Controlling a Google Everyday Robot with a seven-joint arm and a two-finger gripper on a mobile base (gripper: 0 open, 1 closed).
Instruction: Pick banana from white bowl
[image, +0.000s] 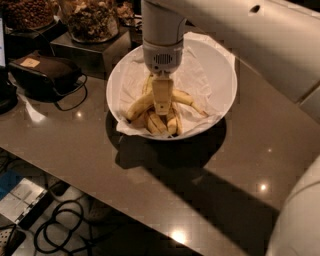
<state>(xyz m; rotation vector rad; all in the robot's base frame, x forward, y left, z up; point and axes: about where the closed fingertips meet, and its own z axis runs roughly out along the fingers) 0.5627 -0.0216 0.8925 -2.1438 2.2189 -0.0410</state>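
The pale gripper (163, 106) is set in the round paper-lined white bowl (222, 75), at the curved bright-yellow banana (138, 106). Its grip state cannot be told. Slimmer brown-streaked bananas (171, 124) are crowded alongside.

I'm seeing the gripper (162, 104) low inside the white bowl (222, 62); jars (90, 20) are crowding behind, bare tabletop (85, 145) lying open in front.

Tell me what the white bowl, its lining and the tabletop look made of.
The white bowl: smooth white rim, probably ceramic or plastic. Its lining: crumpled, likely paper. The tabletop: glossy grey-brown, mirroring light spots; polished stone or laminate. The gripper hangs inside the bowl.
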